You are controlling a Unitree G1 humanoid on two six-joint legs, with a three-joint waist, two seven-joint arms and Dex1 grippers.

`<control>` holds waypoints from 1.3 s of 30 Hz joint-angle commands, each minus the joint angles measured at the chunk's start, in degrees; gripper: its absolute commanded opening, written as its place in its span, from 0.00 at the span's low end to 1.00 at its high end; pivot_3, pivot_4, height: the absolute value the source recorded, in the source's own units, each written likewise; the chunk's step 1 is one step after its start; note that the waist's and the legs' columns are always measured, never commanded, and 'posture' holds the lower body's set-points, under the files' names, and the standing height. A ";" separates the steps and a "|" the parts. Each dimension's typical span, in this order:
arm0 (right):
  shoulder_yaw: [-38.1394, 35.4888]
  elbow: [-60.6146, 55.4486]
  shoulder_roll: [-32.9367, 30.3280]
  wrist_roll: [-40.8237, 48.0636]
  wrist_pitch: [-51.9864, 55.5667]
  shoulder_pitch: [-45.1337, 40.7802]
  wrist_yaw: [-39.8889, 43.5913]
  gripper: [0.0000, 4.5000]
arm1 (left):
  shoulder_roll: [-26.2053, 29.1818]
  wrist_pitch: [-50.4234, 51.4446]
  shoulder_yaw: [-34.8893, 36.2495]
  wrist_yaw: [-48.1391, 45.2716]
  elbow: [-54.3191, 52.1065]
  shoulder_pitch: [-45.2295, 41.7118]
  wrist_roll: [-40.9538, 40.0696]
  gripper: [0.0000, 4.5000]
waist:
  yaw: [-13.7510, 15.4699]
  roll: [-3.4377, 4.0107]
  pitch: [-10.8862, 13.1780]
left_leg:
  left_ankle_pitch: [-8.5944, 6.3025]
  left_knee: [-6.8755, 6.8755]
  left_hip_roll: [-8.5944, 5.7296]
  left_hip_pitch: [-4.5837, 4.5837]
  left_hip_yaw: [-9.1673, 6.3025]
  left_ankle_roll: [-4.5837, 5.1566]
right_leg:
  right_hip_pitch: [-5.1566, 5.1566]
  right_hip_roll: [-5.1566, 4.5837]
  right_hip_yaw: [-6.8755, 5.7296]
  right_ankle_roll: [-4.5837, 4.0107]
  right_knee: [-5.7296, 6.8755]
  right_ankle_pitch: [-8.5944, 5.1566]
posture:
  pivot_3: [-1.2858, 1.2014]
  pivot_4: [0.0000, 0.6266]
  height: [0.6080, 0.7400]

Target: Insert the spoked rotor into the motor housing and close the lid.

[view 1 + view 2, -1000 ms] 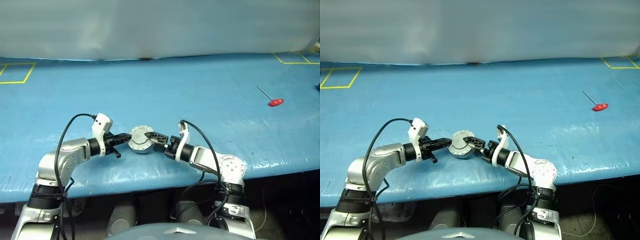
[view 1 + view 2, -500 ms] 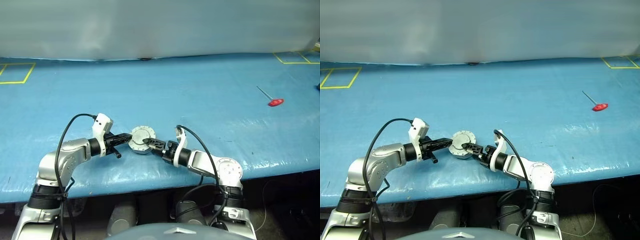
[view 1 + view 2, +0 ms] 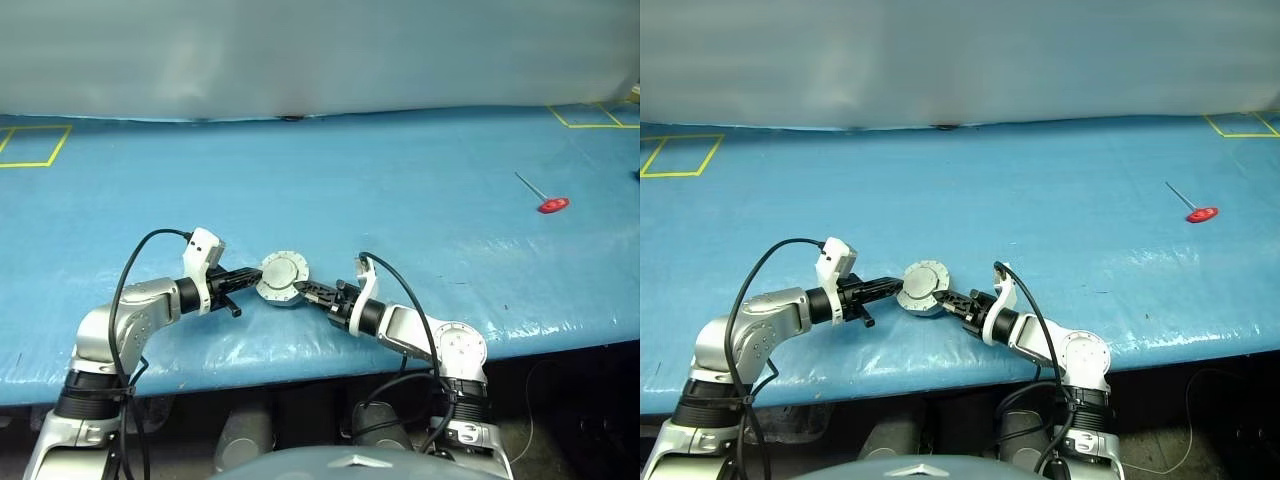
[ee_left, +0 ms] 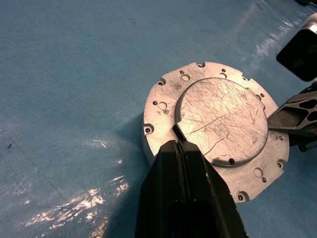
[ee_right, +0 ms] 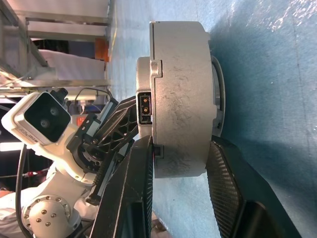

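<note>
Beside motor housing (image 5: 181, 99), connector port (image 5: 144, 105), side-on

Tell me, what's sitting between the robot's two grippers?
The closed motor housing, seen in the left eye view, sits between the left gripper and right gripper.

The lid (image 4: 221, 120) is lying shut over the motor housing (image 5: 181, 94) — hiding its inside. The left gripper (image 4: 178, 144) is covering part of the lid's rim — contact with the right gripper (image 5: 181, 166) unclear.
</note>
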 commanded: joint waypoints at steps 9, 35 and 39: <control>0.78 0.07 4.68 2.21 -3.97 1.93 -2.09 0.26 | -0.50 1.75 -3.17 0.16 0.86 2.10 0.84 0.00 | -0.01 0.01 0.00 | 0.00 0.00 -0.01 0.00 0.00 0.00 | 0.00 -0.02 -0.01 0.01 -0.01 0.00 | 0.52 0.24 1.00; 3.80 -0.64 3.04 4.14 -6.55 3.77 -3.07 0.26 | -7.31 1.36 13.20 7.46 -9.67 7.61 -9.99 0.00 | -0.49 -0.01 0.03 | 0.00 -0.02 0.05 -0.33 -0.02 0.00 | -0.30 0.02 0.07 0.00 0.02 0.00 | 0.52 0.24 1.00; 3.60 -0.60 3.21 5.23 -7.07 4.03 -3.32 0.26 | -9.28 1.16 17.99 10.71 -14.07 10.67 -14.57 0.00 | -0.54 -0.01 0.03 | 0.01 -0.01 0.05 -0.70 0.00 -0.01 | -0.72 0.09 0.12 0.27 0.08 0.18 | 0.52 0.24 1.00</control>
